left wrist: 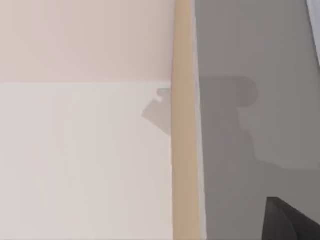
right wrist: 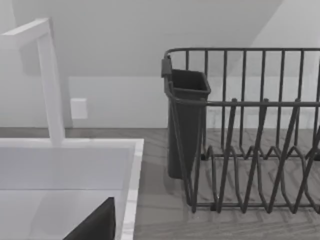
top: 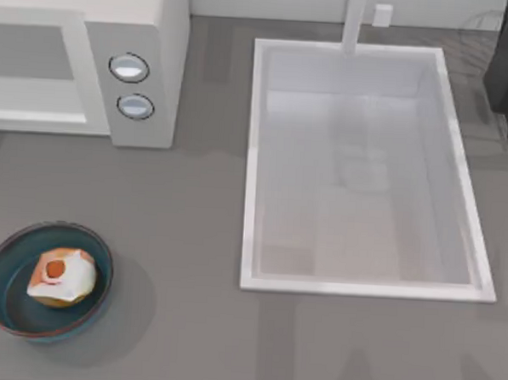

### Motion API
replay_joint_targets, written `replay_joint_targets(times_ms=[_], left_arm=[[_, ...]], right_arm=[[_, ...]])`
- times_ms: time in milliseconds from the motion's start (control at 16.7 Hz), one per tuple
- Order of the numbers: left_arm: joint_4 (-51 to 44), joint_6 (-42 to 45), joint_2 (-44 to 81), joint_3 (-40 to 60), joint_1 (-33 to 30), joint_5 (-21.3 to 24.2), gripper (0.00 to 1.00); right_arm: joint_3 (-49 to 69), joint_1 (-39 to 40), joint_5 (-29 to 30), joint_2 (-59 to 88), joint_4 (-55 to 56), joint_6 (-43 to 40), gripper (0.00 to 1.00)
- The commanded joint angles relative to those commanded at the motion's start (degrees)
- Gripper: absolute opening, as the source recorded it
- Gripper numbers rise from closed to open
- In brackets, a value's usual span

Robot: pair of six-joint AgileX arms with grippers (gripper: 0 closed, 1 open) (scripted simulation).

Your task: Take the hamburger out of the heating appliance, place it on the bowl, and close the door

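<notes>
Grey surface (top: 192,238) carries the microwave (top: 134,30) with door open; the hamburger (top: 62,278) lies in the bowl (top: 3,266). No writing reads. Whether either arm's jaws are open, I cannot tell.

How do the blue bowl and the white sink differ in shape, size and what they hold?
The bowl is round and dark teal inside; the sink is rectangular and white. The bowl is far smaller than the sink. The bowl holds the hamburger; nothing shows in the sink. Both sit on the grey counter, open upward.
</notes>
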Motion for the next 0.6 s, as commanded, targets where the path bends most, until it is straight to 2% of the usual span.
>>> replay_joint_targets(times_ms=[300, 600], left_arm=[[13.35, 0.25, 4.21, -8.54, 0.28, 0.13, 0.0], [15.52, 0.31, 5.17, -10.42, 0.35, 0.17, 0.0]], right_arm=[[0.0, 0.0, 0.0, 0.0, 0.0, 0.0, 1.0], [0.0, 0.0, 0.0, 0.0, 0.0, 0.0, 1.0]])
